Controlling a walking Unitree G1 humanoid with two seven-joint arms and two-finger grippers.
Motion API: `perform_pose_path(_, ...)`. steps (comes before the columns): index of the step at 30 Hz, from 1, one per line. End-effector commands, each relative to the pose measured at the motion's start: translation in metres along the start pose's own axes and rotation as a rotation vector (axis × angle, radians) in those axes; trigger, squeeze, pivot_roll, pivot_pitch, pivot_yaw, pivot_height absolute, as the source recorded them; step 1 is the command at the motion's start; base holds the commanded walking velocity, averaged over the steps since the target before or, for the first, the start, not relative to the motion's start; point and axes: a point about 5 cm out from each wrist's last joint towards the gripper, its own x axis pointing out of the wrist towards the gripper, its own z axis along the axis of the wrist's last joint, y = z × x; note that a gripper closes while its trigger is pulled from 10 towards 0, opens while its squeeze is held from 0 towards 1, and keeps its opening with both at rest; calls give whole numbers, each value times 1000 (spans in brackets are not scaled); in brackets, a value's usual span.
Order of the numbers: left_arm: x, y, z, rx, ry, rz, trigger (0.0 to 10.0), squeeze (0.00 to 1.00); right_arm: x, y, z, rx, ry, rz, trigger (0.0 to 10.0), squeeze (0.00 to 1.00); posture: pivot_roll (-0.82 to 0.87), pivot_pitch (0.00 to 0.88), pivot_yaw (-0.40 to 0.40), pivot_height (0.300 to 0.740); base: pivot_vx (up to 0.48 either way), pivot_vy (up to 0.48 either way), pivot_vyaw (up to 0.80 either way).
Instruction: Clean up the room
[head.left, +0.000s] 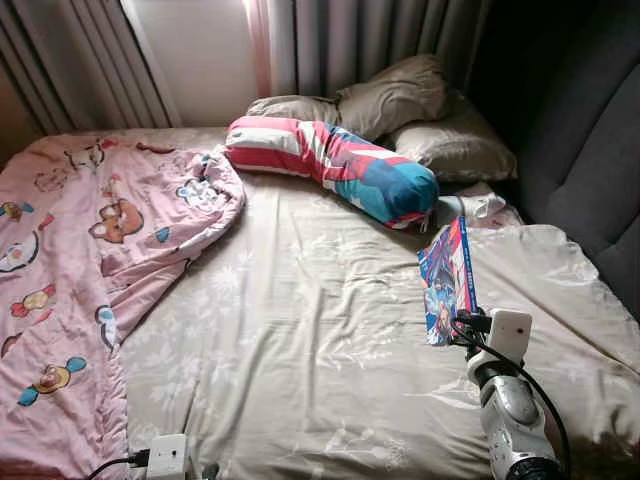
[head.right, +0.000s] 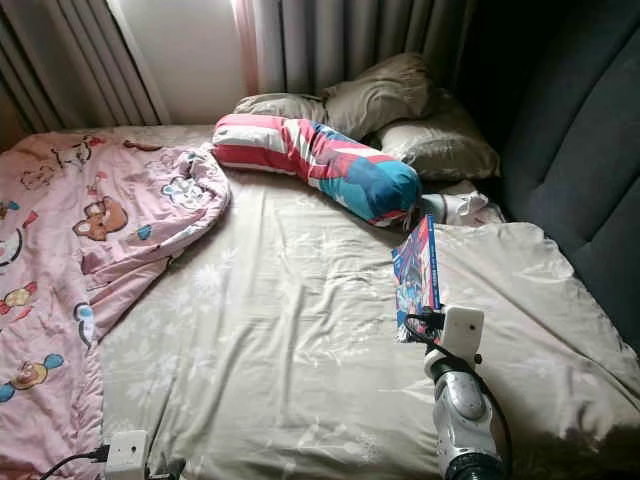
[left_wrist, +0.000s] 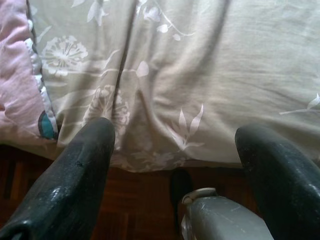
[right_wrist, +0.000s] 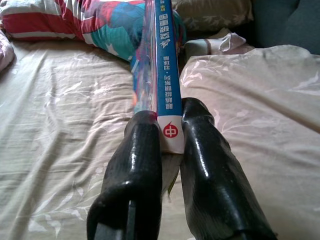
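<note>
A blue book (right_wrist: 162, 65) is clamped by its spine end between the 2 black fingers of the right gripper (right_wrist: 170, 131), as seen in the right wrist view. In the left eye view the book (head.left: 448, 280) is held on edge above the beige floral sheet (head.left: 300, 340), at the right of the frame, just below a long striped bolster (head.left: 335, 165) of red, white and teal. 3 beige pillows (head.left: 400, 95) are stacked behind the bolster at the upper centre, against grey curtains (head.left: 370, 40). A pink cartoon-print quilt (head.left: 80, 260) is spread over the left of the frame. A dark padded headboard (head.left: 590, 150) is seen at the upper right. The left gripper (left_wrist: 175, 150) is held spread wide over the sheet's edge, nothing between its fingers (left_wrist: 80, 170), with dark wooden floor (left_wrist: 135, 200) below
</note>
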Motion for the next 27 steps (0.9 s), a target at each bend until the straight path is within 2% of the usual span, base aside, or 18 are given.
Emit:
perform_pose_path(1, -2, 2, -7, 15, 35, 1, 10000, 0, 3, 0, 7, -35, -23, 9, 10000, 0, -39, 7, 5, 740, 0, 0, 0)
perform_pose_path(6, -2, 3, -8, 23, 45, -2, 10000, 0, 3, 8, 4, -121, 1, 75, 10000, 0, -45, 5, 10, 740, 0, 0, 0)
perform_pose_path(14, -3, 2, -12, 34, 66, -4, 10000, 0, 2, 13, 4, -116, -8, 113, 10000, 0, -46, 0, 12, 701, 0, 0, 0)
perform_pose_path(23, -4, 3, -14, 35, 75, -2, 10000, 0, 2, 13, 3, -123, 1, 111, 10000, 0, -41, 7, 11, 701, 0, 0, 0)
perform_pose_path(27, -5, 3, -16, 33, 82, 0, 10000, 0, 3, 12, -1, -146, 52, 110, 10000, 0, -43, 11, 11, 701, 0, 0, 0)
